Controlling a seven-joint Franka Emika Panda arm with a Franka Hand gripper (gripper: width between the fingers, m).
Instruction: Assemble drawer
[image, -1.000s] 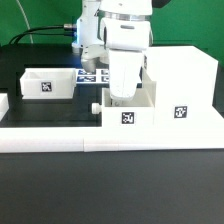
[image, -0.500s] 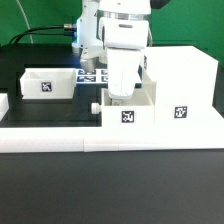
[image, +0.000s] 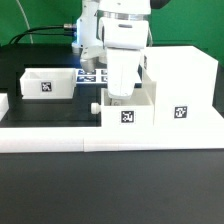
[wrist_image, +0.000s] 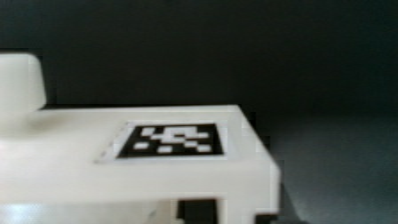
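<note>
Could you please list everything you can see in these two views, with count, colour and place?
shell: one, white, tall, on the exterior view's right, tag on its front.
trays: two, white, tagged; the left tray stands apart on the exterior view's left, the middle tray stands next to the shell.
knob: one, white, on the middle tray's side toward the exterior view's left.
marker board: one, white with tags, behind the trays, partly hidden.
border rail: one, white, long and low, along the front.
table: one, black, under everything.
arm: one, white, centre.
gripper: one, shut, down at the middle tray.
</note>
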